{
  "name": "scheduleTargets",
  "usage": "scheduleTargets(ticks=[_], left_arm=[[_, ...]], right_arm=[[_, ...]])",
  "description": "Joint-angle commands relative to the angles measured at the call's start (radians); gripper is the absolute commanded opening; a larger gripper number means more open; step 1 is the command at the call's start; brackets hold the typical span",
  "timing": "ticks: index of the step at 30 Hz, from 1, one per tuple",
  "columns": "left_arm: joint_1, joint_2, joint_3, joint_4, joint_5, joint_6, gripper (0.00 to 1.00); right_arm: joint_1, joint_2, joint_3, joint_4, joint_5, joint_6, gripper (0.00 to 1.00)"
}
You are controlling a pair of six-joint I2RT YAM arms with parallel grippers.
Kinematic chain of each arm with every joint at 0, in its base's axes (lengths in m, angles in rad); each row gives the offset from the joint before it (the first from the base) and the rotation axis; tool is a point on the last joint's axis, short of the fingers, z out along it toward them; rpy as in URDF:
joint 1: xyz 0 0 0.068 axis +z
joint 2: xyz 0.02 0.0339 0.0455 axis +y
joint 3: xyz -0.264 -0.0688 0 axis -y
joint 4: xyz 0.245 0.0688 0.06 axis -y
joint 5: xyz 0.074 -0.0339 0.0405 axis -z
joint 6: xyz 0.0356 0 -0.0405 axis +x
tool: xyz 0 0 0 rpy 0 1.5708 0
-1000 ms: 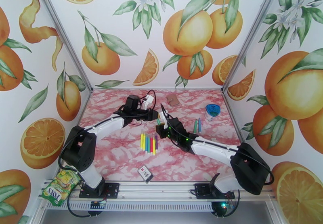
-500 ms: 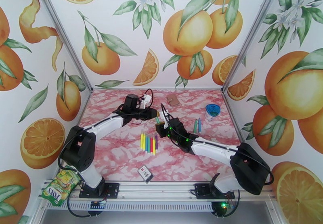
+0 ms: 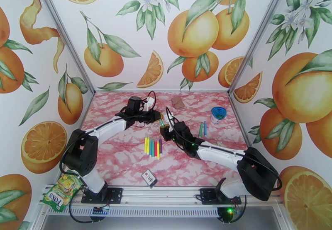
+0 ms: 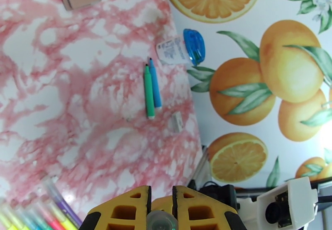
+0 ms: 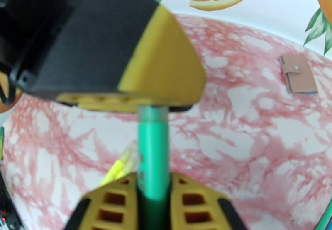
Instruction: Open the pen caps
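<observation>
A green pen (image 3: pixel 162 124) is held in the air between both grippers at the middle of the table. My left gripper (image 3: pixel 159 118) is shut on its far end, where the cap is; the pen's round end (image 4: pixel 162 220) shows between the yellow fingers (image 4: pixel 137 208). My right gripper (image 5: pixel 153 185) is shut on the pen's green barrel (image 5: pixel 152 148), with the left gripper's finger (image 5: pixel 124 52) covering the far end. A row of several capped pens (image 3: pixel 152 147) lies just in front. A green pen (image 4: pixel 148 90) and a blue pen (image 4: pixel 155 83) lie side by side at the right.
A blue-lidded container (image 3: pixel 218 115) stands near the right wall and a brown wallet (image 3: pixel 178 102) lies at the back. A black-and-white card (image 3: pixel 149 178) sits by the front edge. A sweets packet (image 3: pixel 62 191) lies off the table at the front left.
My left gripper has drawn slightly to the left, away from the right one. Both grips on the green pen look unchanged.
</observation>
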Motion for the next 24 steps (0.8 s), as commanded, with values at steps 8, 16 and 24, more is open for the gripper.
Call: scheduleTargets(ticks=[8, 16, 24], left_arm=[[0.167, -0.016, 0.047, 0.084, -0.255, 0.008, 0.00], [0.185, -0.030, 0.047, 0.057, -0.276, 0.020, 0.00], [0.185, -0.050, 0.138, -0.273, -0.341, 0.283, 0.00]], right_arm=[[0.007, -0.039, -0.067, -0.143, 0.007, -0.036, 0.01], [0.008, -0.046, -0.077, -0.140, 0.016, -0.035, 0.00], [-0.001, -0.057, -0.052, -0.161, 0.075, -0.008, 0.01]])
